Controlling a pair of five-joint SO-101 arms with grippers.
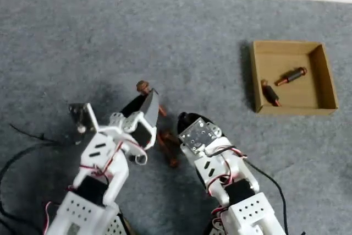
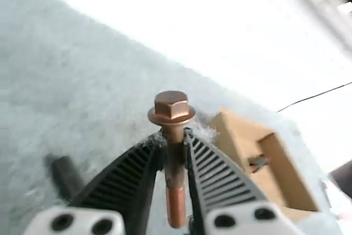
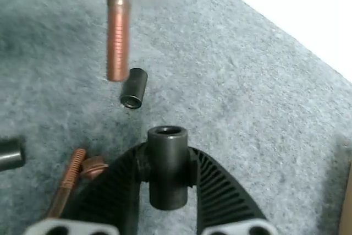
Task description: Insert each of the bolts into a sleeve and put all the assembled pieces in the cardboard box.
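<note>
Right gripper [image 3: 166, 155]: clenched on a sleeve [image 3: 166, 188]; arm low, angled in towards the other arm.
Held sleeve: long axis across the fingers, open bore above the fingertips, facing up.
Left gripper [image 2: 173, 136]: clamped on a bolt [image 2: 171, 108]; arm leans in towards the right arm, grippers near each other.
Held bolt: long axis across the fingers, hex head above the fingertips, threaded shank sticking out below them.
Loose bolt [image 1: 168, 147]: flat on the carpet [image 1: 192, 42], between the two arms.
Loose sleeve [image 3: 133, 88]: lying on its side on the carpet.
Box [image 1: 289, 43]: far right, well apart from both arms.
Assembled pieces, two [image 1: 291, 75] [image 1: 270, 92]: lying inside the box.
</note>
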